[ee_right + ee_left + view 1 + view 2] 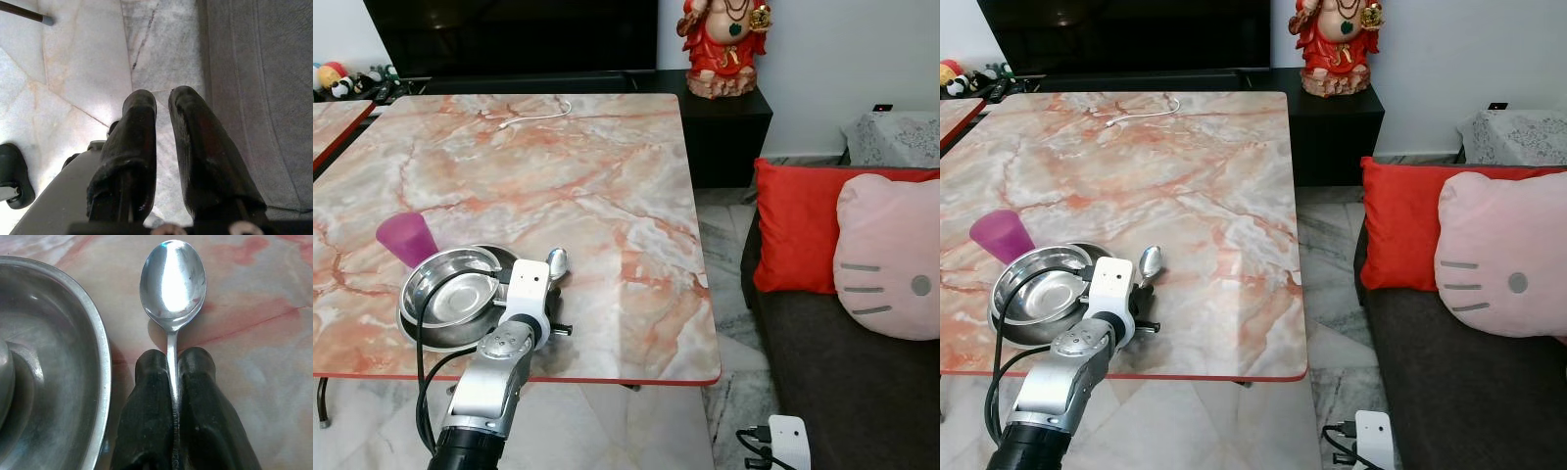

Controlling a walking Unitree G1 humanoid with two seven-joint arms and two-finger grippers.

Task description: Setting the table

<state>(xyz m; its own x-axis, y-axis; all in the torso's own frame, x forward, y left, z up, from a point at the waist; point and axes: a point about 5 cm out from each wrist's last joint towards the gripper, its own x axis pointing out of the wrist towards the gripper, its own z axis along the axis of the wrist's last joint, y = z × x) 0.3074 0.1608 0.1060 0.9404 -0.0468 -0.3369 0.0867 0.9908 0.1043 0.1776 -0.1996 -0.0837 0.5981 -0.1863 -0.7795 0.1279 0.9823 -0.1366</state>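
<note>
Sitting near the middle of the table's near edge: a steel bowl [450, 297] nested in a wider steel plate [419, 328], both seemingly holding nothing, though the arm is hiding part of the rim. Standing just behind, at the far left of the bowl, touching or nearly so: a purple cup [406, 238], contents impossible to judge. Lying just right of the bowl on the marble-patterned table [607, 186]: a spoon [172, 279], bowl end pointing away. Clamping its handle between both black fingers: the left gripper [172, 366], pressed down close to the tabletop. Lying at the far end of the table: a white cable [536, 115]. Standing beyond on a dark cabinet [729, 117]: a red figurine [724, 44]. Resting at the right on a grey sofa [842, 372]: a red cushion [793, 230] and a pink cushion [886, 259]. Hanging low over pale floor tiles [73, 73] beside the sofa edge: the right gripper [161, 100], fingers slightly parted, gripping nothing.
</note>
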